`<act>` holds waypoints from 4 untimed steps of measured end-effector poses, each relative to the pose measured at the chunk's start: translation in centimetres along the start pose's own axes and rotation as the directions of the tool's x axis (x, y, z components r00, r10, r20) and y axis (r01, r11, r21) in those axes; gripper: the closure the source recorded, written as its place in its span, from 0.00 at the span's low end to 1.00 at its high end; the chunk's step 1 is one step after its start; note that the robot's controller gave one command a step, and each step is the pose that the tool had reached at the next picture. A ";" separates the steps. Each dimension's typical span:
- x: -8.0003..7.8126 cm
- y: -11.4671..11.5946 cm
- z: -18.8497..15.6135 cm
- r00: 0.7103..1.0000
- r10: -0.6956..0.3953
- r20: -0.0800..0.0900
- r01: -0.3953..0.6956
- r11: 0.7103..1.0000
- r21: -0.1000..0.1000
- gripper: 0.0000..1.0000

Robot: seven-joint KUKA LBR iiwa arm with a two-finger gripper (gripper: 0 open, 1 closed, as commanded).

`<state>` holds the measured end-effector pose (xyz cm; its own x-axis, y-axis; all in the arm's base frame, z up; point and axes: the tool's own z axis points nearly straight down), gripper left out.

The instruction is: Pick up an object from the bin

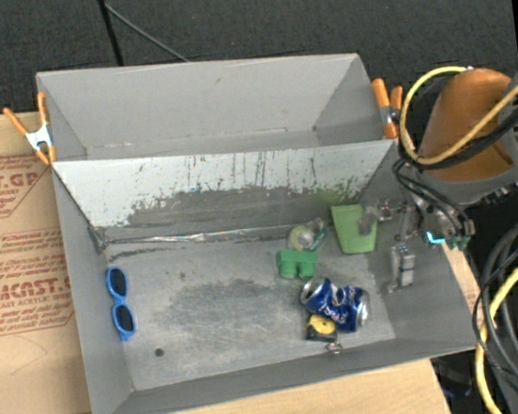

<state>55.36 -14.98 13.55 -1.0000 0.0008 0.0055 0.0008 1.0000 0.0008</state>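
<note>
Toward the right side of the frame, the gripper [403, 269] hangs low inside the bin [226, 101], close against its right wall, with the arm's orange cover [471, 124] and looped cables [502, 330] behind it outside the rim. Whether the claw is open or closed cannot be told, nor whether it has hold of anything. Just to its left, against the foot of the back wall, stands a green block [351, 228], the nearest thing to it and, by my judgement, the likeliest candidate for the pick. A pale round object [304, 235] lies beside the block on the left, with a small green piece [297, 263] just below that. A crumpled blue drink can [335, 307] sits lower in the frame, near the front wall. These four make a loose cluster at the right of the floor, probably because the sloping walls let loose things slide down onto the flat bottom. Well apart, at the far left of the floor, a pair of blue sunglasses [118, 303] lies along the foot of the left wall. The wide middle of the floor between the two groups is bare metal.
</note>
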 end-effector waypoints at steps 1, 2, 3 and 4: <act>2.1 4.2 6.8 0.999 0.054 0.000 -0.054 0.999 -0.003 0.00; 0.2 12.4 5.8 0.987 -0.162 0.008 0.162 0.987 0.000 0.00; 5.9 13.5 6.6 0.991 -0.131 0.006 0.131 0.991 0.000 0.00; 5.7 13.4 6.4 0.991 -0.131 0.008 0.131 0.991 0.002 1.00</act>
<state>49.65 -1.58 7.16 -0.9914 -0.1305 -0.0026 -0.1305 0.9914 -0.0008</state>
